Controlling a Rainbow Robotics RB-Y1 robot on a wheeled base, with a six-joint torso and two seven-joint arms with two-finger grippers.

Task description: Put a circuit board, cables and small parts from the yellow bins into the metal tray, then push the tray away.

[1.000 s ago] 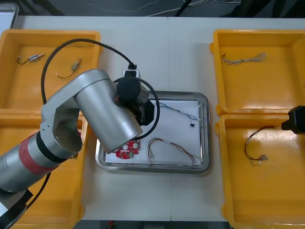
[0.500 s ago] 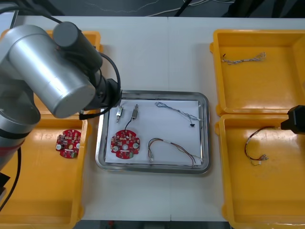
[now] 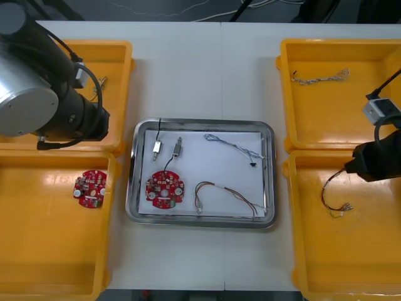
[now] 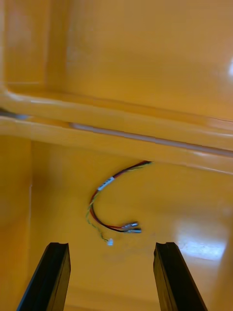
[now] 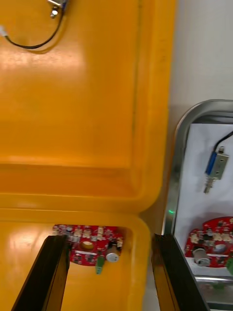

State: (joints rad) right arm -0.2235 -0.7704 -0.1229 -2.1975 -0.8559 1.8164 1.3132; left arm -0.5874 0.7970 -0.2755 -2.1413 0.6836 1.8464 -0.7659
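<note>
Tray looks loaded — left gripper, right gripper both gape empty — right seemingly poised to go to the tray.

Tray between bins, board inside

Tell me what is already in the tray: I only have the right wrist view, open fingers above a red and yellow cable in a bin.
Observer: The metal tray holds a circuit board, two small metal parts, a blue and white cable and a red and yellow cable.
Operator: And the other arm?
Observer: The left gripper is open above the near edge of the far left bin.
Operator: Anything else on my side?
Observer: The far right bin holds one twisted cable.
</note>
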